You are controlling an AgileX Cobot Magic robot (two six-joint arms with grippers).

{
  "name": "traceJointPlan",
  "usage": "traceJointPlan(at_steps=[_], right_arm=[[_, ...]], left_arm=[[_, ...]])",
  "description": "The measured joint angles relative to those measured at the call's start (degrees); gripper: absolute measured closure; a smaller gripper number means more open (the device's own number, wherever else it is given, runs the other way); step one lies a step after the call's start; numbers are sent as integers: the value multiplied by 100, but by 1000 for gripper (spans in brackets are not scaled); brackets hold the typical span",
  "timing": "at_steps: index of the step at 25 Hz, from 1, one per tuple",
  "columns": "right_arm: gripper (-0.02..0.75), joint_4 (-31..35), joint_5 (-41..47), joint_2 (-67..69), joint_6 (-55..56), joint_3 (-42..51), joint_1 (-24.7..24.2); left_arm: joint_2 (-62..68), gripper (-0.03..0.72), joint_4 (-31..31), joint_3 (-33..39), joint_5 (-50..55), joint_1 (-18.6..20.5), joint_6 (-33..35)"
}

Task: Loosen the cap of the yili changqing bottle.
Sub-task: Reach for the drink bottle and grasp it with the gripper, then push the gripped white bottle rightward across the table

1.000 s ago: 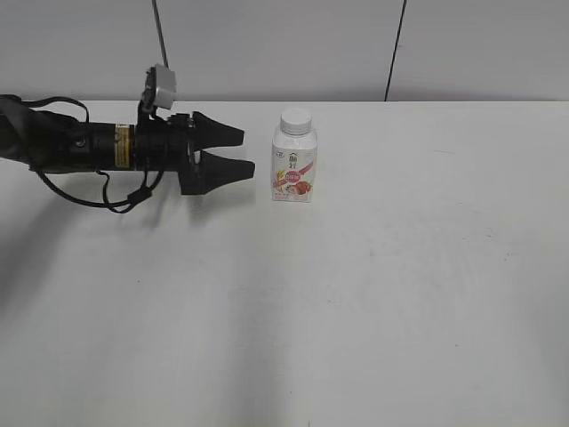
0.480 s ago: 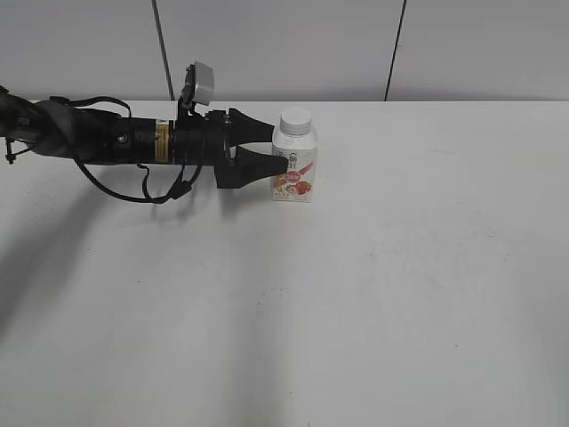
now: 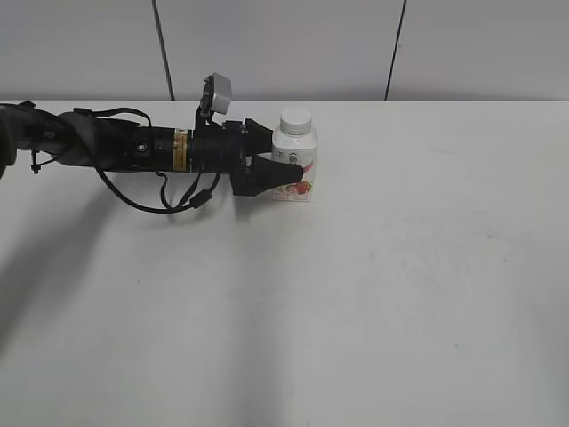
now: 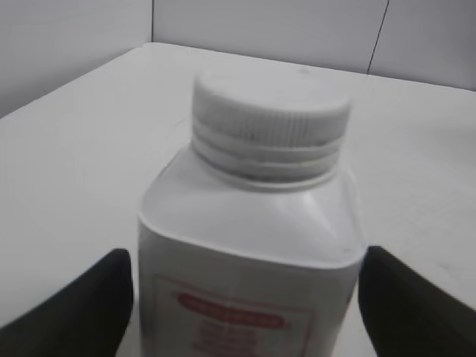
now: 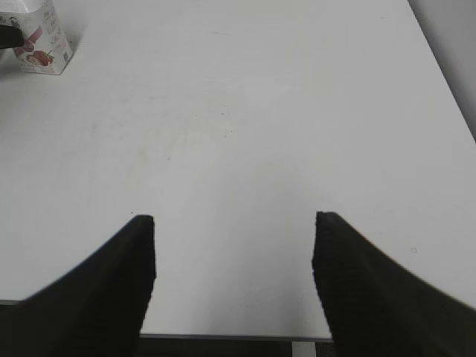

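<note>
The left pincer [image 3: 289, 158], spread wide, is advancing from the left of the frame until its fingers are straddling the yili changqing bottle [image 3: 294, 167], upright at upper centre of the desk [image 3: 373, 294]. The body is being bracketed for holding; the cap [image 3: 295, 121] is staying untouched while the right pincer [image 5: 234, 286] is hanging spread, well apart.

A bare lab-like test space: plain white table [image 3: 373, 294] against grey panelled wall [image 3: 293, 44].
</note>
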Motion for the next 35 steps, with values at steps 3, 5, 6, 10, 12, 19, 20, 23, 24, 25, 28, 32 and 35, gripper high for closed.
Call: traceJointPlan(at_steps=[3,5,6,10,12,19,20,23,24,25,28,32,35], right_arm=[[211,0,0,0,5,0,0],[211,0,0,0,5,0,0],[211,0,0,0,5,0,0],[211,0,0,0,5,0,0],[211,0,0,0,5,0,0],[211,0,0,0,5,0,0],[211,0,0,0,5,0,0],[211,0,0,0,5,0,0],[211,0,0,0,5,0,0],[211,0,0,0,5,0,0],[211,0,0,0,5,0,0],[211,0,0,0,5,0,0],[211,0,0,0,5,0,0]], left_arm=[[75,123,-2,-77,0,-69,-60],[90,123,-2,-82,0,-101,-66],[90,123,-2,-89,0,-101,-66],[90,140,-2,-89,6,-101,-78],[90,181,-15,-93,26,-101,-78],[97,297,-15,-93,64,-101,-78],[97,302,-15,-93,64,-106,-78],[97,306,18,-93,64,-112,-78],[97,306,25,-93,64,-112,-78],[83,306,38,-82,72,-117,-78],[-77,309,133,128,112,-130,-64],[-489,314,148,801,128,-130,313],[-863,315,-6,1524,140,-130,779]])
